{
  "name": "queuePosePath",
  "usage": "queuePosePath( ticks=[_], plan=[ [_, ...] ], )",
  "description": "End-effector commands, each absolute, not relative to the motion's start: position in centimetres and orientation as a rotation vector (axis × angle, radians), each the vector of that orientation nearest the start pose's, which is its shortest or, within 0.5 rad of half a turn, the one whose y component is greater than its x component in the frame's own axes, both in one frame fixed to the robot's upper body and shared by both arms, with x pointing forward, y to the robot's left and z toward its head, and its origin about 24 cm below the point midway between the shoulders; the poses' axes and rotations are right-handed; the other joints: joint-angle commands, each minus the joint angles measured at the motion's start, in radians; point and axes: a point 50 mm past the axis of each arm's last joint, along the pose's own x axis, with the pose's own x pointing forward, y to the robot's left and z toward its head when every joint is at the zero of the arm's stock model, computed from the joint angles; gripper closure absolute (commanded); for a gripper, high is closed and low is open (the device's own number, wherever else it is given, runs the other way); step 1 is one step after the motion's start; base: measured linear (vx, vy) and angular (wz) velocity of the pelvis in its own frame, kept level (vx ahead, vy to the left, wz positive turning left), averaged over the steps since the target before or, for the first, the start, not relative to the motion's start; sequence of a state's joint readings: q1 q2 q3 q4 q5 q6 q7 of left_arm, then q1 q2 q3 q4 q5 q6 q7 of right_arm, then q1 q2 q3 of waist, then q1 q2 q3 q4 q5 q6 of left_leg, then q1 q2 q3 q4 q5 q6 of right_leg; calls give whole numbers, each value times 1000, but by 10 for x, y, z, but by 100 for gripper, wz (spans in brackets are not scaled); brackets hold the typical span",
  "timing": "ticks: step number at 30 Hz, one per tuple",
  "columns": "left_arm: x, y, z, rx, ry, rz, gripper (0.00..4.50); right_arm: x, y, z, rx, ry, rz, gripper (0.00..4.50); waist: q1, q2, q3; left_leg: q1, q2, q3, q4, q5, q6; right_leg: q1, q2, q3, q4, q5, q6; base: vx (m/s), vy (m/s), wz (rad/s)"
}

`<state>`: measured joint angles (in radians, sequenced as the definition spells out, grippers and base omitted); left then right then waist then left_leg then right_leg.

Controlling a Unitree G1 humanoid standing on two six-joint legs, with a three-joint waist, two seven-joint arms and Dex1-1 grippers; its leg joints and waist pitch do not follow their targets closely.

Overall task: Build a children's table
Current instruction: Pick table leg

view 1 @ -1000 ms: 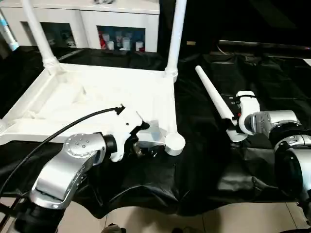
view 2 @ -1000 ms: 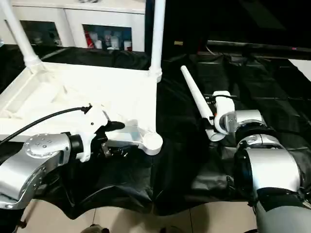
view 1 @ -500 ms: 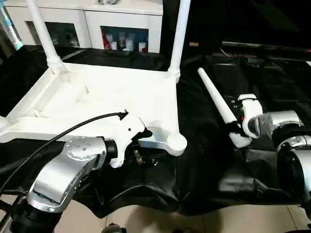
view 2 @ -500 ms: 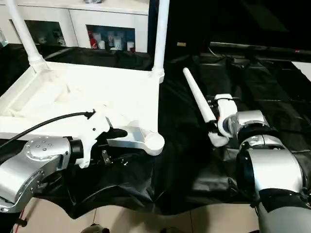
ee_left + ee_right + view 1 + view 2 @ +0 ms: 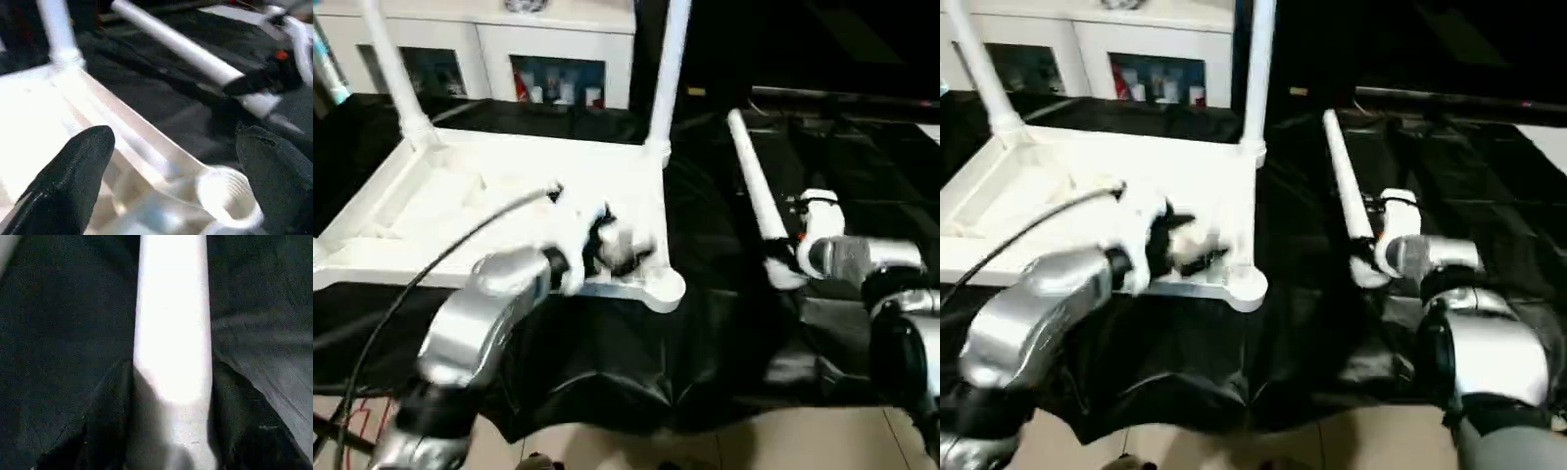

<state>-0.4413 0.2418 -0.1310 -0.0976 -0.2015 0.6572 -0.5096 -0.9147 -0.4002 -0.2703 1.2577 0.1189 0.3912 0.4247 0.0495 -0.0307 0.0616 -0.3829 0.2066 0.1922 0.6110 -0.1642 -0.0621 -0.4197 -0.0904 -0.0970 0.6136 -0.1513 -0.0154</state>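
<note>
The white tabletop (image 5: 450, 196) lies underside up on the black cloth, with two white legs (image 5: 668, 69) standing in its far corners. My left gripper (image 5: 622, 245) hovers open over the near right corner. In the left wrist view its black fingers (image 5: 73, 176) stand wide apart on either side of that corner's round socket (image 5: 225, 196). A loose white leg (image 5: 754, 186) lies slanted to the right of the tabletop. My right gripper (image 5: 785, 247) is shut on it near its flared end, and the tube (image 5: 171, 333) runs between the fingers.
A white cabinet with glass doors (image 5: 558, 59) stands behind the work. The black cloth (image 5: 607, 362) hangs over the front edge above a pale floor (image 5: 724, 441). A black cable (image 5: 411, 284) loops from my left arm across the tabletop's near side.
My left gripper has shifted a little over the tabletop's near right corner. The loose leg's far end has swung up and away in my right gripper.
</note>
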Motion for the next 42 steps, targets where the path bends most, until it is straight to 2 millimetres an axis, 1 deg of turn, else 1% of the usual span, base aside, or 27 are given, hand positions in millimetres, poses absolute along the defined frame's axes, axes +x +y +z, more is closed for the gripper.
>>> queuePosePath(
  ticks=[1, 2, 3, 4, 5, 6, 8, 9, 10, 11, 12, 13, 14, 15, 16, 18, 19, 20, 21, 26, 28, 31, 33, 37, 39, 40, 42],
  plan=[
    [315, 103, 127, 70, 152, -719, 0, 375, -233, 68, 295, 398, 192, 255, 4, 12, -78, 16, 11, -10, -62, -327, 2, 47, -44, 35, -98, -381, -120, 0, 0, 0],
    [315, 103, 127, 70, 152, -719, 0, 375, -233, 68, 295, 398, 192, 255, 4, 12, -78, 16, 11, -10, -62, -327, 2, 47, -44, 35, -98, -381, -120, 0, 0, 0],
    [319, 97, 130, 11, 143, -742, 0, 373, -226, 72, 363, 270, 263, 256, 5, 12, -81, 11, 11, -9, -63, -289, 23, 55, -41, 36, -92, -320, -144, 0, 0, 0],
    [320, 92, 133, -36, 137, -769, 0, 368, -221, 72, 417, 222, 310, 256, 10, 18, -87, 12, 16, -13, -63, -255, 32, 60, -46, 39, -77, -264, -174, 0, 0, 0],
    [321, 89, 135, -63, 131, -787, 0, 365, -218, 72, 447, 194, 339, 256, 13, 25, -86, 10, 15, -12, -63, -238, 42, 61, -44, 39, -77, -239, -182, 0, 0, 0],
    [322, 85, 138, -106, 125, -808, 0, 360, -213, 71, 475, 162, 380, 257, 17, 24, -89, 12, 18, -12, -62, -219, 54, 62, -46, 40, -71, -204, -204, 0, 0, 0],
    [322, 82, 140, -134, 120, -821, 0, 357, -210, 70, 487, 145, 406, 257, 19, 22, -89, 10, 17, -10, -61, -197, 67, 64, -44, 40, -70, -177, -214, 0, 0, 0],
    [325, 73, 144, -242, 134, -858, 0, 344, -199, 68, 519, 109, 505, 257, 24, 19, -88, 11, 17, -7, -61, -188, 78, 65, -45, 41, -73, -181, -223, 0, 0, 0],
    [325, 69, 147, -301, 142, -882, 0, 336, -193, 68, 544, 91, 560, 257, 29, 19, -83, 13, 15, -5, -62, -191, 81, 65, -43, 43, -78, -208, -210, 0, 0, 0],
    [325, 68, 148, -314, 143, -886, 0, 335, -192, 68, 551, 85, 572, 257, 36, 22, -86, 14, 19, -9, -63, -191, 79, 67, -48, 41, -76, -219, -208, 0, 0, 0],
    [326, 65, 150, -350, 147, -899, 0, 329, -188, 69, 569, 70, 607, 257, 38, 19, -83, 15, 19, -7, -66, -205, 77, 63, -47, 39, -85, -258, -198, 0, 0, 0],
    [328, 59, 154, -438, 154, -920, 0, 318, -180, 73, 600, 34, 681, 257, 38, 20, -82, 14, 20, -10, -67, -216, 70, 63, -49, 38, -84, -282, -193, 0, 0, 0],
    [328, 58, 155, -445, 155, -921, 0, 317, -180, 73, 603, 31, 687, 257, 44, 21, -80, 20, 17, -7, -66, -232, 64, 58, -46, 39, -95, -320, -171, 0, 0, 0],
    [329, 54, 156, -489, 172, -936, 0, 308, -174, 77, 626, 13, 750, 257, 41, 21, -76, 18, 19, -11, -71, -259, 55, 58, -47, 36, -97, -364, -162, 0, 0, 0],
    [330, 52, 155, -493, 184, -943, 0, 305, -172, 79, 636, 4, 778, 257, 44, 21, -77, 22, 17, -11, -71, -275, 48, 56, -47, 35, -103, -406, -135, 0, 0, 0],
    [330, 50, 155, -497, 195, -948, 0, 302, -169, 82, 645, -2, 803, 257, 42, 22, -75, 19, 15, -13, -73, -280, 44, 56, -48, 34, -108, -435, -115, 0, 0, 0],
    [330, 48, 155, -501, 195, -956, 0, 299, -167, 84, 649, -4, 828, 257, 42, 20, -74, 18, 15, -15, -74, -279, 38, 55, -48, 34, -114, -464, -91, 0, 0, 0],
    [330, 46, 156, -511, 195, -963, 0, 298, -166, 85, 645, -1, 842, 257, 41, 23, -74, 17, 14, -15, -74, -276, 36, 55, -48, 33, -114, -469, -86, 0, 0, 0],
    [330, 42, 158, -539, 196, -982, 0, 296, -162, 87, 637, 5, 864, 257, 42, 22, -74, 20, 12, -14, -72, -279, 33, 51, -47, 32, -121, -493, -72, 0, 0, 0],
    [330, 37, 160, -582, 204, -1002, 0, 292, -158, 92, 629, 16, 899, 257, 41, 19, -77, 14, 14, -17, -74, -262, 31, 54, -48, 30, -119, -475, -67, 0, 0, 0],
    [331, 36, 160, -583, 205, -1002, 0, 292, -157, 92, 631, 18, 908, 257, 42, 20, -76, 15, 16, -17, -76, -261, 32, 53, -49, 31, -119, -466, -71, 0, 0, 0],
    [332, 35, 160, -587, 206, -1000, 0, 288, -155, 95, 625, 36, 945, 257, 43, 18, -79, 14, 19, -18, -77, -237, 38, 58, -49, 33, -113, -412, -83, 0, 0, 0],
    [332, 36, 163, -596, 192, -1002, 0, 286, -151, 93, 600, 63, 962, 257, 43, 14, -81, 10, 20, -17, -77, -215, 42, 62, -52, 35, -107, -368, -100, 0, 0, 0],
    [333, 39, 165, -636, 186, -987, 0, 286, -147, 91, 569, 86, 973, 257, 47, 16, -85, 7, 19, -13, -73, -160, 54, 65, -53, 39, -94, -266, -147, 0, 0, 0],
    [336, 39, 164, -644, 196, -958, 0, 286, -141, 91, 511, 110, 979, 257, 46, 16, -84, 8, 19, -12, -73, -156, 53, 67, -52, 39, -93, -259, -150, 0, 0, 0],
    [338, 40, 162, -646, 208, -915, 28, 286, -134, 93, 447, 119, 996, 257, 45, 16, -82, 8, 19, -11, -73, -162, 53, 66, -53, 40, -95, -271, -146, 0, 0, 0],
    [340, 41, 161, -647, 212, -891, 39, 287, -131, 94, 411, 124, 999, 257, 45, 17, -80, 11, 20, -12, -75, -182, 45, 66, -54, 40, -100, -310, -132, 0, 0, 0]
  ],
)
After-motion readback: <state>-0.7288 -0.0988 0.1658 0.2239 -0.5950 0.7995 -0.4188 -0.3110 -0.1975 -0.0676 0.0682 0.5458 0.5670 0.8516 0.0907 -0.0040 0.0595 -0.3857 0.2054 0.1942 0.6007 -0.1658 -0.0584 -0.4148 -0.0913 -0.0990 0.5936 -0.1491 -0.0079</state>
